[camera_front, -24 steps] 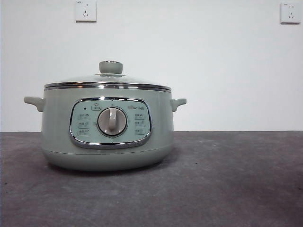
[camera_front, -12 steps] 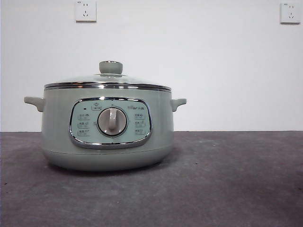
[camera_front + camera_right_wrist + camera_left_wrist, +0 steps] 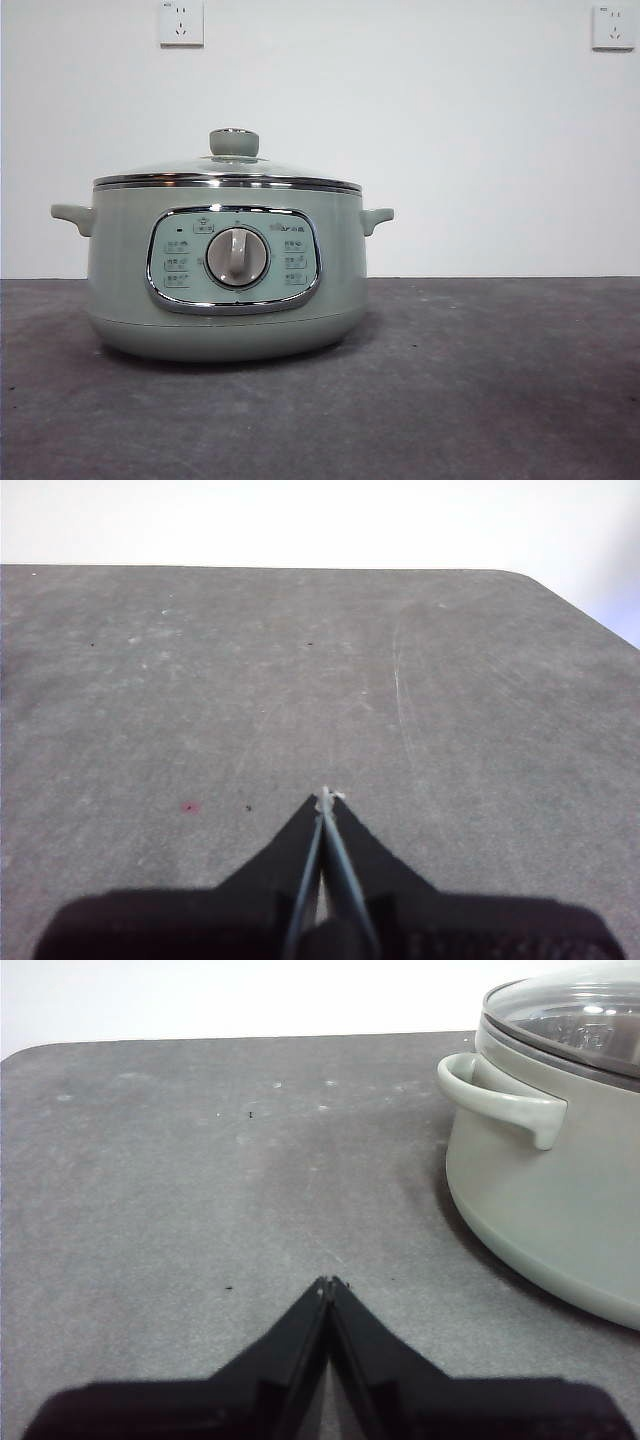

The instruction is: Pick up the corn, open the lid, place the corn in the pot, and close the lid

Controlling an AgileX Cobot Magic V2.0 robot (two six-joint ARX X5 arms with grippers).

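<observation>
The left gripper (image 3: pixel 329 1282) hangs above the grey table (image 3: pixel 180 1190) with its jaws pressed together and empty, the pot (image 3: pixel 560 1220) standing near it to one side. The right gripper (image 3: pixel 325 796) is likewise closed and empty over bare table. The lid (image 3: pixel 228 172) sits on the pot, knob (image 3: pixel 234 142) upright; the corn is not visible in any view.
</observation>
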